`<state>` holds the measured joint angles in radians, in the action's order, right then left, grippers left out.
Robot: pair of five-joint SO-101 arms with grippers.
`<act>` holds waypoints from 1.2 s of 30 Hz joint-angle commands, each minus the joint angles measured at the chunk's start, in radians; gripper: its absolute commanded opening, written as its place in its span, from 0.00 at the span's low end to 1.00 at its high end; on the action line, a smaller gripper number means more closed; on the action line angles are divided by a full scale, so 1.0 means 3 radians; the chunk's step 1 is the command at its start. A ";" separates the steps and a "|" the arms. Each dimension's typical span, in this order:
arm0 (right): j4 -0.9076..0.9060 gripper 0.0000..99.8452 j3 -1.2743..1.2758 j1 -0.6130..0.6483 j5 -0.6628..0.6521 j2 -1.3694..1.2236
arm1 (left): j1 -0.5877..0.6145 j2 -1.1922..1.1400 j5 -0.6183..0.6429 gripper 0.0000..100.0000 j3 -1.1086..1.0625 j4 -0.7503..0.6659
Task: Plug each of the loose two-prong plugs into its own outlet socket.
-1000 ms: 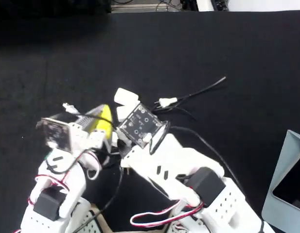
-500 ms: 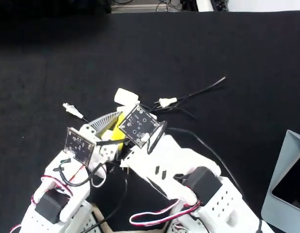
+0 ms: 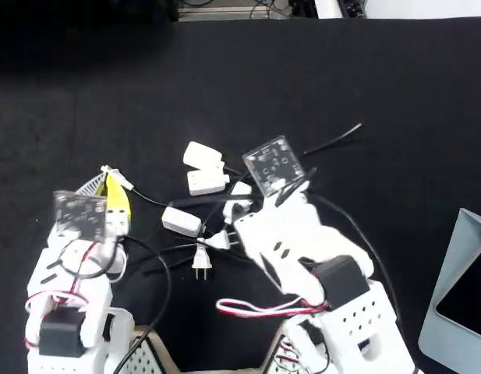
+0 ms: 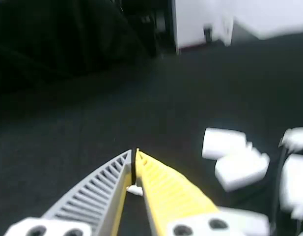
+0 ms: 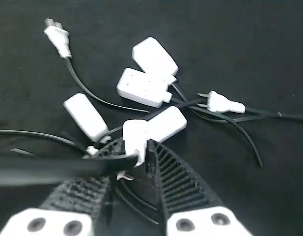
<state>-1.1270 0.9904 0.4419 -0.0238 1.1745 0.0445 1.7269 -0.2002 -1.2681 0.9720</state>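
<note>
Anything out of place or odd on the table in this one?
Mainly a tangle: black cords cross and loop among the white sockets mid-table. The right gripper is shut on one plug, and a blurred dark cord seems to lie across it. Nothing looks damaged or spilled.

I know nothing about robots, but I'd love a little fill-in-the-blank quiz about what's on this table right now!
The left claw has one grey finger and one ___ finger.
The right claw grips a small ___ plug.
The cords trailing from the loose plugs are ___.
Missing words: yellow; white; black.
</note>
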 commanded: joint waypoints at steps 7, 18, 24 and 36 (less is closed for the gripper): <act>0.0721 0.01 0.0606 -0.0425 0.0046 0.0049 | -0.0120 -0.1355 -0.0685 0.16 0.0299 -0.0153; 0.0788 0.01 0.0734 -0.0425 0.0046 0.0049 | -0.0550 -0.2639 -0.1892 0.26 0.0841 -0.0179; 0.0788 0.01 0.0734 -0.0425 0.0046 0.0049 | -0.0524 -0.3330 -0.2521 0.26 0.1000 -0.0404; 0.0803 0.01 0.0806 -0.0425 0.0046 0.0054 | -0.0979 -0.3959 -0.2706 0.26 0.1250 -0.0537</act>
<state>-0.9076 1.2390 0.3253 -0.0176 1.1745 -0.1933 0.5439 -1.0027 -0.9551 0.8247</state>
